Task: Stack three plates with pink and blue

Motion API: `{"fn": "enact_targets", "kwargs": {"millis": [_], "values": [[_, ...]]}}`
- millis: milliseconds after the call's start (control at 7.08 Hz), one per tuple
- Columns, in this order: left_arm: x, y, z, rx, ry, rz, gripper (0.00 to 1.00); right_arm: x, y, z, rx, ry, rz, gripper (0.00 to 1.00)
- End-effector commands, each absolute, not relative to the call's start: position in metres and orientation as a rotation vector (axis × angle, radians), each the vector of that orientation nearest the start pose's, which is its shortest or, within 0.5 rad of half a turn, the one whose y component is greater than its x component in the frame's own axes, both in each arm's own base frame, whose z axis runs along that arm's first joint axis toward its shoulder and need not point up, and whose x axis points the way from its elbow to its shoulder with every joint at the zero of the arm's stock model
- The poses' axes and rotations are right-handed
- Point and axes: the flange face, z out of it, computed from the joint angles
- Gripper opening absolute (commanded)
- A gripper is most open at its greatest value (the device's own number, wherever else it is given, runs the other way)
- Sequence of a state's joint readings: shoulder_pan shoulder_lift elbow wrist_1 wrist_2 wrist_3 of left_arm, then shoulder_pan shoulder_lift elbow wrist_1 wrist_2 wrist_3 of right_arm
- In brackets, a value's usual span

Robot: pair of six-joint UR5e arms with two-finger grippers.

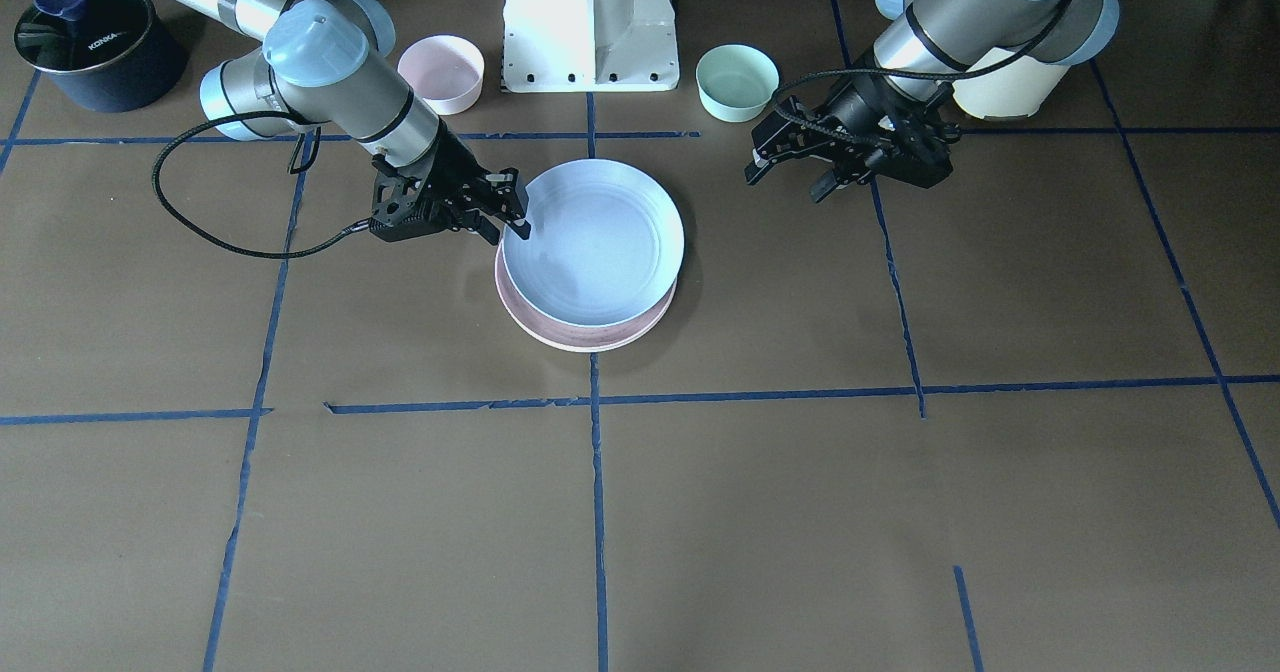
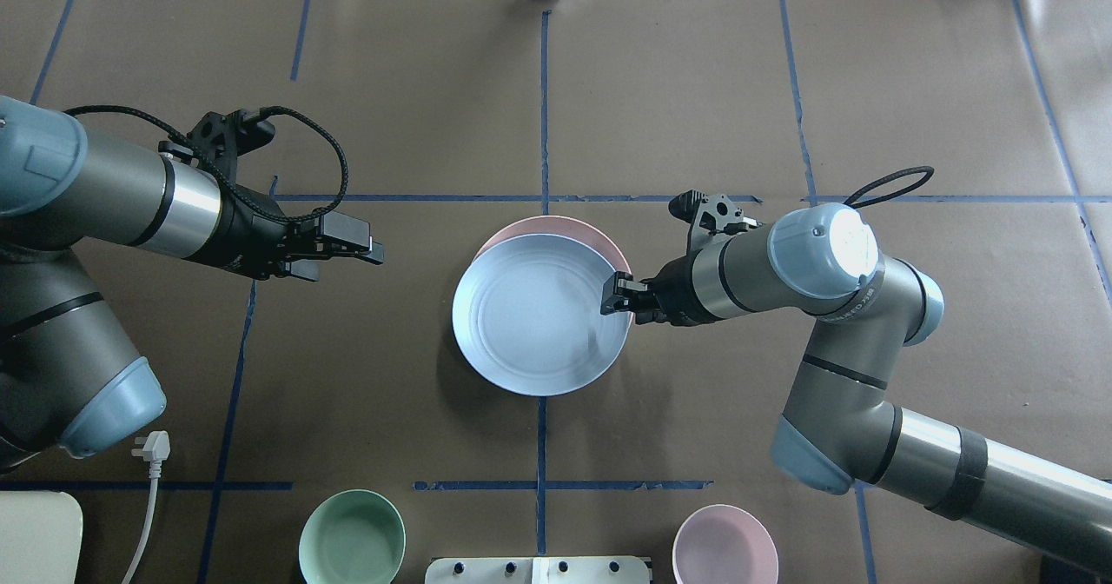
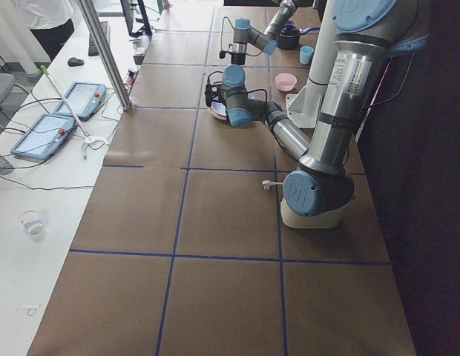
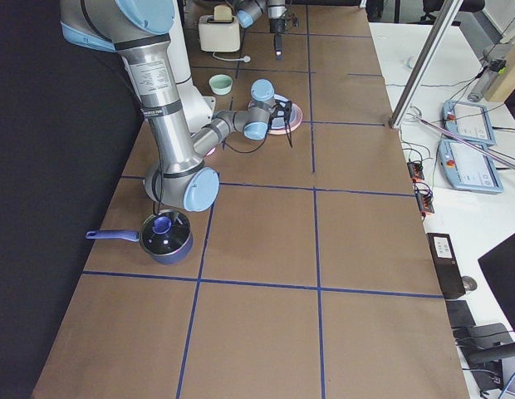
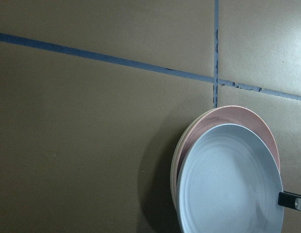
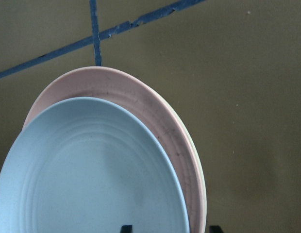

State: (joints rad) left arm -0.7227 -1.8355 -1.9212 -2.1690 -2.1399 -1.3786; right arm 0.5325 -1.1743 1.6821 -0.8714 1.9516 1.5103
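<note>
The pale blue plate (image 1: pixel 595 247) (image 2: pixel 534 315) lies on top of the pale pink plate (image 1: pixel 590 337) (image 2: pixel 556 225), shifted toward the robot so a pink crescent shows on the far side. A cream-white plate's rim (image 5: pixel 173 170) (image 6: pixel 203 194) peeks out under the pink one (image 6: pixel 141 92). My right gripper (image 1: pixel 515 217) (image 2: pixel 618 295) is open, its two fingertips astride the blue plate's rim (image 6: pixel 92 174) with a small gap. My left gripper (image 1: pixel 790 172) (image 2: pixel 347 249) is open and empty, hovering well to the left of the stack (image 5: pixel 228 184).
A small pink bowl (image 1: pixel 441 72) (image 2: pixel 725 545) and a mint-green bowl (image 1: pixel 737 80) (image 2: pixel 352 539) flank the white robot base (image 1: pixel 590 22). A dark pot (image 1: pixel 95 47) stands by the right arm. A cream box (image 1: pixel 1010 92) sits behind the left arm.
</note>
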Motion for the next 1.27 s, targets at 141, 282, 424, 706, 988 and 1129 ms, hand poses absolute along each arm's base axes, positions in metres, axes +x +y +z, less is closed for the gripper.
{"fn": "enact_targets", "kwargs": {"millis": [141, 282, 424, 706, 988, 1129], "values": [[0.327, -0.434, 0.316, 0.086, 1.219, -0.156, 1.00, -0.367, -0.464, 0.352, -0.043, -1.222, 0.259, 0.99], [0.310, -0.438, 0.331, 0.081, 1.200, -0.122, 1.00, -0.313, -0.481, 0.373, -0.037, -1.217, 0.249, 0.99], [0.283, -0.447, 0.354, 0.103, 1.172, -0.098, 1.00, -0.258, -0.488, 0.415, -0.001, -1.186, 0.201, 0.99], [0.227, -0.459, 0.409, 0.196, 1.051, -0.019, 1.00, -0.160, -0.476, 0.512, 0.118, -1.071, 0.058, 1.00], [0.156, -0.481, 0.443, 0.264, 0.874, 0.111, 1.00, -0.085, -0.474, 0.565, 0.179, -0.937, -0.069, 1.00], [0.108, -0.494, 0.461, 0.280, 0.776, 0.198, 1.00, -0.046, -0.475, 0.585, 0.179, -0.875, -0.132, 1.00]]}}
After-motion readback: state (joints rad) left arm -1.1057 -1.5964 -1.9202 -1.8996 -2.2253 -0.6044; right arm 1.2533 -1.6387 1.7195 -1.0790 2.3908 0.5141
